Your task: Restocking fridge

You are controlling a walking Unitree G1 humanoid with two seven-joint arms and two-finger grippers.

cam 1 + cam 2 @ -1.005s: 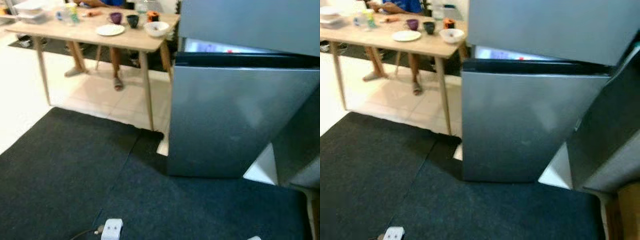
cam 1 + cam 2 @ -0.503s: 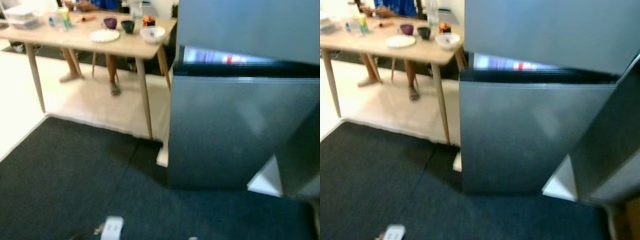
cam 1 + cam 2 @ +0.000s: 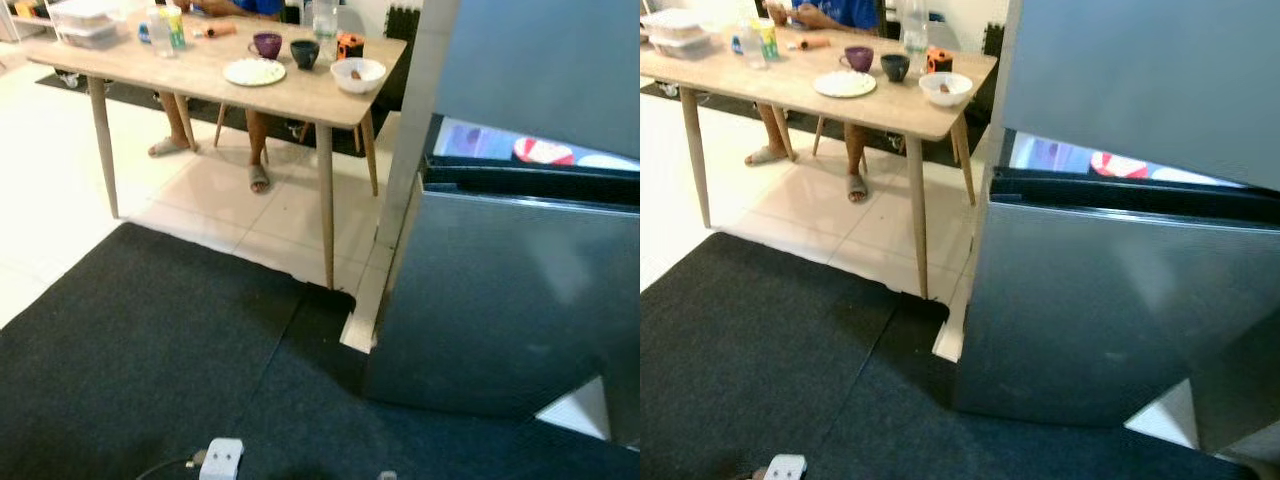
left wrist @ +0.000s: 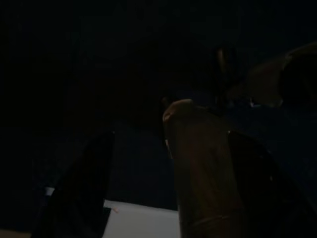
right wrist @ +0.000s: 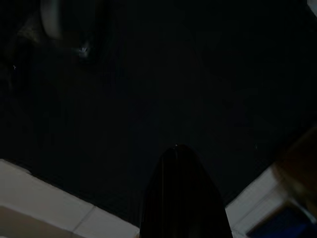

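My view has swung since a second ago: the table sits fuller in frame and the fridge has slid toward three o'clock; that is my head turning, not the things moving.

The fridge (image 3: 1120,300) fills the three o'clock side, its grey lower door (image 3: 500,300) ajar, while a lit gap above it shows coloured packets (image 3: 540,150) on a shelf, so that door seems to stand open for loading. The dark mat (image 3: 150,360) covers the floor from six to nine o'clock, laid in front of the fridge as standing ground.

The wooden table (image 3: 930,120) stands at eleven o'clock, well apart from the fridge, with a person (image 3: 830,15) seated behind it. On it rest a white plate (image 3: 845,84), a white bowl (image 3: 946,88), two cups (image 3: 858,58) and a bottle (image 3: 913,20), probably the goods I should fetch.

My left gripper (image 4: 163,198) hangs low in shade, fingers spread and holding nothing. My right gripper (image 5: 181,193) is moving; I cannot tell how it is set.
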